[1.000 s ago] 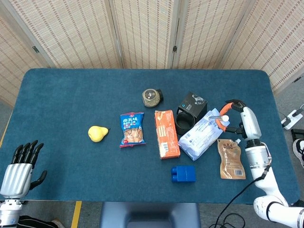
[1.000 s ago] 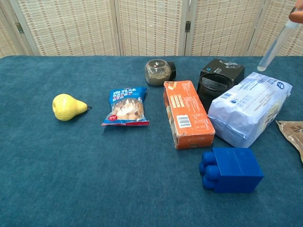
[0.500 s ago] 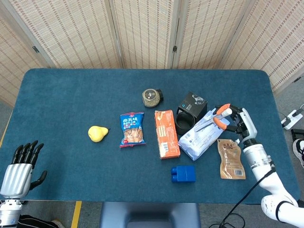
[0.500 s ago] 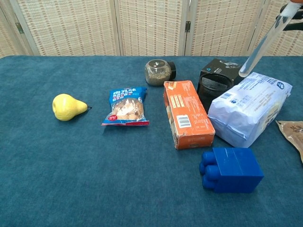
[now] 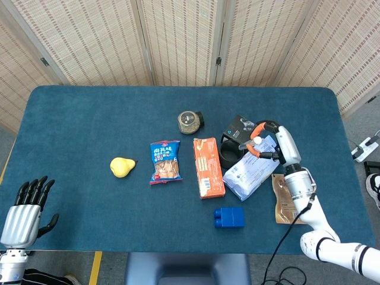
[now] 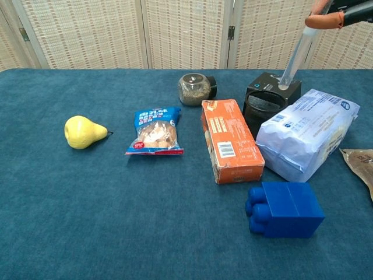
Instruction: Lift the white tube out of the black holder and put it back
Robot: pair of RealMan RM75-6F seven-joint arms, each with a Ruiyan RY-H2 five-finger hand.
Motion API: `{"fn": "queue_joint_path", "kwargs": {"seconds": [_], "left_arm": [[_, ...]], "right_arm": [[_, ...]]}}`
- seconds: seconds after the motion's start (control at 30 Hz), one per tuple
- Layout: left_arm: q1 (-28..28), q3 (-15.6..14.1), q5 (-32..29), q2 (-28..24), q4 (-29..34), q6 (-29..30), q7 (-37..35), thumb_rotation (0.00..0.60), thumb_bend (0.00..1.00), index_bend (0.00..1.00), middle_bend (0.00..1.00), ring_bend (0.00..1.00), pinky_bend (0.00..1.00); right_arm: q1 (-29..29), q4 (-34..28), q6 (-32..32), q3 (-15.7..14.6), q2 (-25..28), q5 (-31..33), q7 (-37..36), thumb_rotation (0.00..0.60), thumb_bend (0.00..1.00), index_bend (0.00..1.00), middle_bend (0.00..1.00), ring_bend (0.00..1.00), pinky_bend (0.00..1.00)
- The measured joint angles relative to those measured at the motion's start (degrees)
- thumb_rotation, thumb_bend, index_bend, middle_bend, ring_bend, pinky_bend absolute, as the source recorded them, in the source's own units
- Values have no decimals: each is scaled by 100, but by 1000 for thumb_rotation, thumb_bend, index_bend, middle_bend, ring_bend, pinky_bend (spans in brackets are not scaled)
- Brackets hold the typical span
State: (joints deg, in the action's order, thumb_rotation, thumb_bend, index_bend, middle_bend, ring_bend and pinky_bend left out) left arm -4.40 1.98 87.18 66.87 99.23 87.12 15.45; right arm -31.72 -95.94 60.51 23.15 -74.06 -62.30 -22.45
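White tube (image 6: 294,57), one, pinched by right hand (image 5: 266,141) fingers (image 6: 322,21), above one black holder (image 6: 269,102)

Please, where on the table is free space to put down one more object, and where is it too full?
Free: the table left of the pear, the back strip behind the jar, and the front left. Crowded: between the orange box, black holder and white bag.

right robot hand (image 6: 341,14): mostly cut off by the top edge in the chest view
brown pouch (image 6: 360,164): cut off at the right edge
left robot hand (image 5: 27,209): wrist cut off at the bottom edge
tube (image 6: 295,55): top hidden by fingers
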Motion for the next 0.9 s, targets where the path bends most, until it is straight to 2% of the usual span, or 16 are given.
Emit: {"fn": "queue_joint_path", "kwargs": {"seconds": [0.27, 0.53, 0.83, 0.9], "left_arm": [[-4, 2, -25, 26, -49, -18, -38, 600, 350, 124, 79, 34, 79], [16, 5, -62, 11, -77, -3, -61, 600, 350, 124, 79, 34, 79], [28, -13, -79, 22, -100, -18, -75, 600, 350, 124, 78, 35, 79], [31, -11, -82, 21, -101, -12, -78, 600, 350, 124, 78, 34, 79]], "right_arm": [[-234, 512, -147, -66, -522, 174, 198, 600, 435, 698, 463, 221, 137], [-432, 1231, -414, -154, -1094, 59, -126, 600, 436, 698, 460, 220, 137], [-542, 1761, -641, -337, -1409, -101, -160, 600, 436, 696, 440, 218, 136], [-550, 1860, -657, -372, -1455, -130, -130, 600, 433, 651, 400, 191, 132]]}}
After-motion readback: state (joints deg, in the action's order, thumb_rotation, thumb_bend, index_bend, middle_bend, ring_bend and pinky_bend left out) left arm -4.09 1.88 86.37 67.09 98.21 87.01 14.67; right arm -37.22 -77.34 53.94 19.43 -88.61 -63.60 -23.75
